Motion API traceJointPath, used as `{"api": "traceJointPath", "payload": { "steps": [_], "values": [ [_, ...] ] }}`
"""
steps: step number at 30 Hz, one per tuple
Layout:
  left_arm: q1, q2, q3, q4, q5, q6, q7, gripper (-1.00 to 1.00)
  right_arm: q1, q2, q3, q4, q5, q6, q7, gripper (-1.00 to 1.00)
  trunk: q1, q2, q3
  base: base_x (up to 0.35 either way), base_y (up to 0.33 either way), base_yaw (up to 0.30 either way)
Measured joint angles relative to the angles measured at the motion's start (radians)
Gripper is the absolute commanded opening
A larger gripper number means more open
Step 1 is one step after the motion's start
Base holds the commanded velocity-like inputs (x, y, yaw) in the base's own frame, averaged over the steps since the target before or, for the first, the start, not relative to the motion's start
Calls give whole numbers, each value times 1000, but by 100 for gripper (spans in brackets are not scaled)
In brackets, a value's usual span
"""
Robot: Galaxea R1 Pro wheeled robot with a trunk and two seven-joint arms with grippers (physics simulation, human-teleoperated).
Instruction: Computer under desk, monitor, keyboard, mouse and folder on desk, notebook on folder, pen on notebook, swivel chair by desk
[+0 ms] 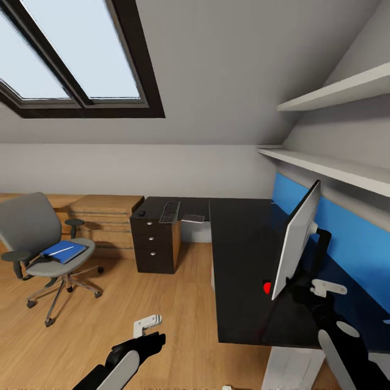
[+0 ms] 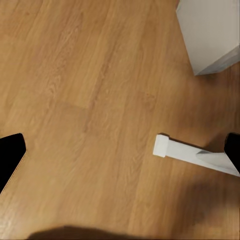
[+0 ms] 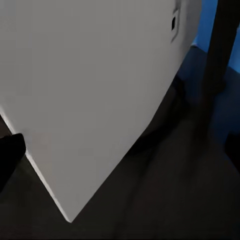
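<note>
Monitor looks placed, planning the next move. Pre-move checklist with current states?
1. Monitor standing on the desk: ok.
2. Keyboard next to the monitor: not ok; it lies on the desk's far wing with the mouse.
3. Folder moved to the desk: not ok; it is on the swivel chair seat, pen on top.
4. Left end effector open and empty: ok.
5. Right end effector clear of the monitor: cannot tell; jaws open, close behind the panel.
</note>
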Motion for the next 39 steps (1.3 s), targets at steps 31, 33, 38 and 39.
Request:
{"api": "traceJointPath", "payload": {
  "steps": [31, 33, 38, 39],
  "values": [
    [0, -7, -12, 19, 2, -2, 1, 100, 24, 39, 14, -49, 19, -93, -72, 100, 0, 0, 0, -60, 106, 0],
    [0, -8, -12, 23, 1, -2, 1, 100, 24, 69, 37, -49, 46, -125, -136, 100, 0, 0, 0, 0, 2, 0],
    [0, -8, -12, 27, 1, -3, 1, 100, 24, 123, 107, -44, 190, -238, -308, 100, 0, 0, 0, 0, 1, 0],
    [0, -8, -12, 27, 0, -3, 1, 100, 24, 127, 113, -43, 212, -259, -334, 100, 0, 0, 0, 0, 0, 0]
  ]
}}
